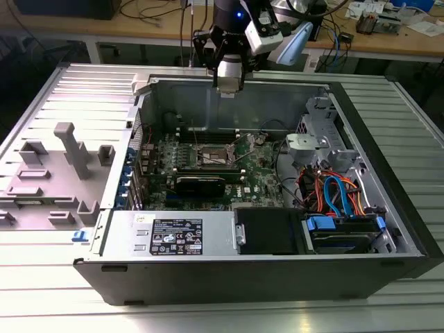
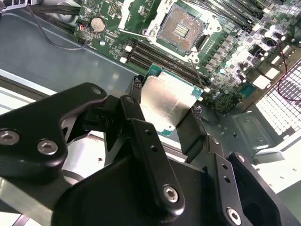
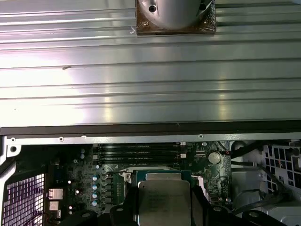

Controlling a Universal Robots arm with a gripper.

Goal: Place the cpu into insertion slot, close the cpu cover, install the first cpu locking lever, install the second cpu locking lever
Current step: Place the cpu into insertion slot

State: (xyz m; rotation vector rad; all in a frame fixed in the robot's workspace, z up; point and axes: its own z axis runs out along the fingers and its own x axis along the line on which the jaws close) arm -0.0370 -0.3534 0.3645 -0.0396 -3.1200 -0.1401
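Note:
My gripper [image 2: 165, 100] is shut on the cpu [image 2: 171, 108], a flat square chip with a dull silver top and a green edge, pinched between two black fingers [image 2: 136, 87]. In the first wrist view the cpu [image 3: 162, 202] hangs over the green motherboard. The insertion slot [image 2: 181, 30] lies bare, its dark contact field showing inside a silver surround. The cpu cover [image 2: 137, 13] is swung away from the slot on one side. In the exterior view my gripper [image 1: 229, 84] hovers above the back wall of the open computer case, well above the insertion slot [image 1: 215, 156].
The open computer case [image 1: 208, 239] lies on a ribbed metal table. Long black memory slots [image 2: 150, 59] run beside the socket. Drive bays with orange and blue cables [image 1: 333, 194] fill the exterior view's right. A grey plastic fixture [image 1: 69, 149] stands at the exterior view's left.

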